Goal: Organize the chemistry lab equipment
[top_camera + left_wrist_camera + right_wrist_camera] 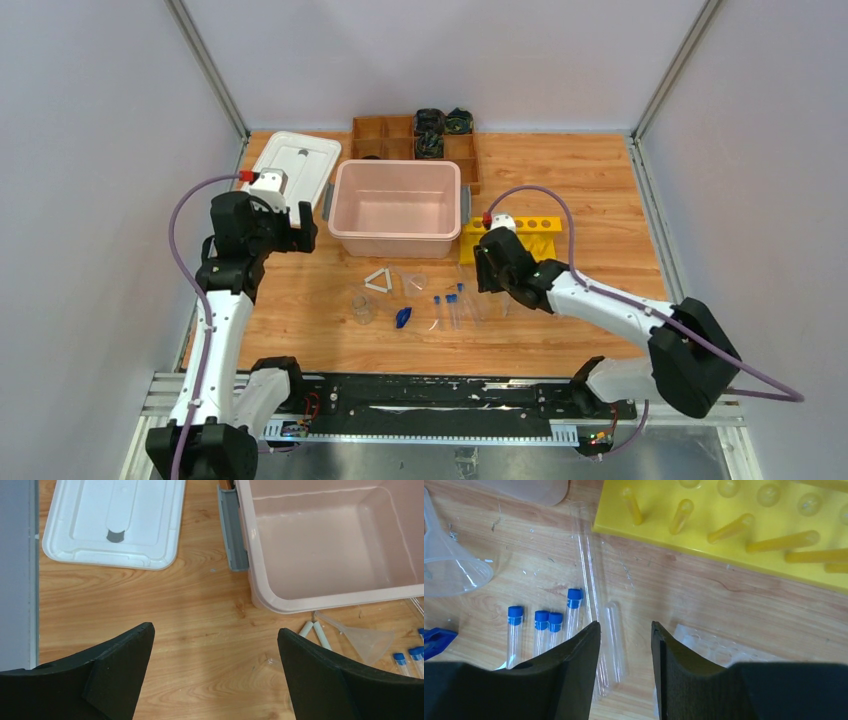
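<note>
The lab equipment lies on the wooden table in front of the pink bin (395, 205): a white triangle (378, 280), a clear funnel (412, 278), a little clear beaker (362, 310), a small blue piece (402, 317) and several blue-capped tubes (452, 300). My right gripper (625, 627) hangs low over uncapped clear tubes (614, 630). Its jaws stand partly apart, a short tube lies in the gap by the left finger, and neither finger presses on it. The capped tubes (541, 622) lie to its left. My left gripper (215, 650) is wide open over bare wood, left of the funnel (367, 640).
A yellow tube rack (510, 238) lies right of the bin, just beyond my right gripper (487, 275). The bin's white lid (295, 165) lies at the back left, behind my left gripper (300, 235). A brown compartment box (412, 135) stands behind the bin. A flat clear plastic piece (709, 642) lies under the right finger.
</note>
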### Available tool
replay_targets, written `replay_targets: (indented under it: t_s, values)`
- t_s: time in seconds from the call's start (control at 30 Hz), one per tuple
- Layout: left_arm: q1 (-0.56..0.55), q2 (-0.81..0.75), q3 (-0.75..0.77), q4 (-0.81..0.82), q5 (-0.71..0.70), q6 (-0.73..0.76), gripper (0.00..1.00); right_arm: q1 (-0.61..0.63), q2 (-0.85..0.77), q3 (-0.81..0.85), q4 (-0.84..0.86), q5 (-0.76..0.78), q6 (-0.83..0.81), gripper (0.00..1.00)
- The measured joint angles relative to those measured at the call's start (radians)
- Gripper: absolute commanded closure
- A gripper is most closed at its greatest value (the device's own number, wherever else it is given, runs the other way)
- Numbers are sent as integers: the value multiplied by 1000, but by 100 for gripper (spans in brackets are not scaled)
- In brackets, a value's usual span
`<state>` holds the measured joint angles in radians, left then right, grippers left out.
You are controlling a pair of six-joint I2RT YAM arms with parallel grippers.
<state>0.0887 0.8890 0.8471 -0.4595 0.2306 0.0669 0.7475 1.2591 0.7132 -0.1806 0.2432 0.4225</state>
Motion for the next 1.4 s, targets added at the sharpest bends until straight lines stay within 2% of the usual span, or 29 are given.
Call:
replay_targets:
  t_s: [0.47, 0.83, 1.4]
  values:
    - [0, -9, 0, -54, 39, -16, 0, 41, 200, 0, 211, -38, 0, 59]
    - [0, -10, 0, -77, 74, -19, 1, 69, 295, 11, 309, -11, 4, 68]
    - [0, -34, 40, -129, 111, -18, 1, 101, 319, 12, 320, 27, 8, 80]
